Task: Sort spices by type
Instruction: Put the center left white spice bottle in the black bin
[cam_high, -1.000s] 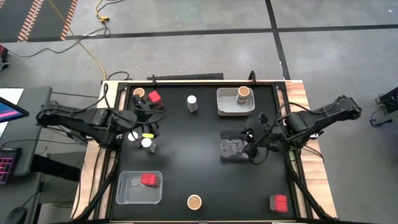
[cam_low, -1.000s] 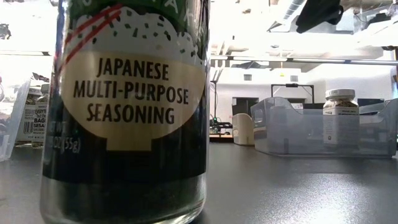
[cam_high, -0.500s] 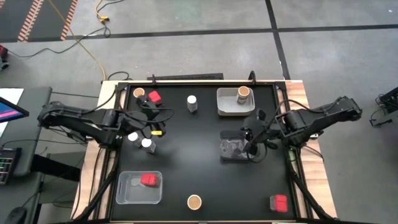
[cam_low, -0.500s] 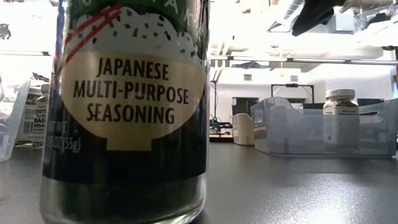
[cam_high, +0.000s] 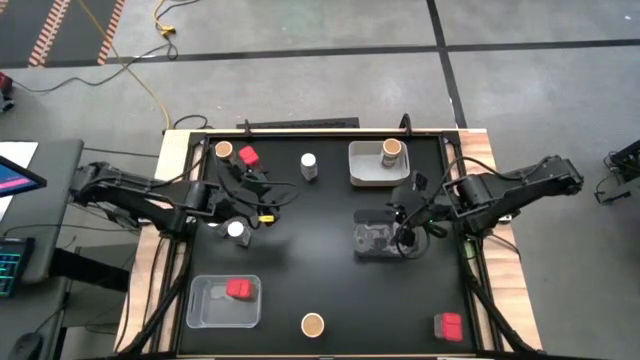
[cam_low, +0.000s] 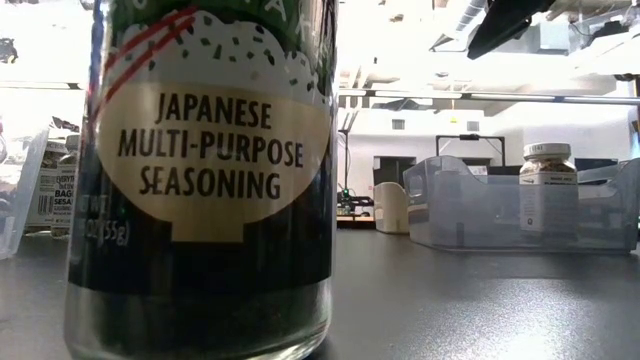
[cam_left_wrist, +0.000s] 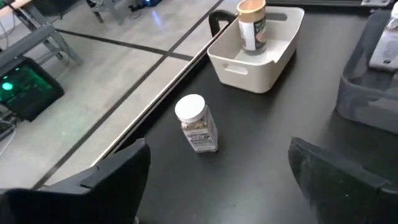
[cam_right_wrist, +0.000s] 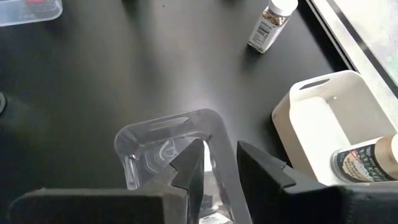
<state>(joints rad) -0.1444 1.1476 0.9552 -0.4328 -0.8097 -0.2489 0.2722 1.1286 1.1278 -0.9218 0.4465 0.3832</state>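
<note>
My left gripper (cam_high: 272, 197) (cam_left_wrist: 217, 149) hangs open over the table's left half, with nothing between its fingers. Ahead of it a white-lidded jar (cam_left_wrist: 197, 122) (cam_high: 309, 165) stands alone. Another white-lidded jar (cam_high: 236, 229) stands beside the left arm. My right gripper (cam_high: 403, 238) (cam_right_wrist: 217, 152) is part open and hangs above the right side of a clear tray (cam_right_wrist: 163, 144) (cam_high: 375, 240). A cork-topped jar (cam_high: 391, 150) stands in the white tray (cam_high: 362, 170). A red box (cam_high: 238, 289) lies in a second clear tray (cam_high: 205, 310).
Loose on the black table are a red box (cam_high: 247, 157) and a cork-topped jar (cam_high: 223, 149) at the far left. A cork-topped jar (cam_high: 312, 323) (cam_low: 200, 180) stands at the near edge and fills the low view. A red box (cam_high: 448, 325) lies at the near right.
My left gripper has gone toward the table's right edge, away from the two white-lidded jars at the left. The arm now covers one of them. Both jars have stayed on the table.
</note>
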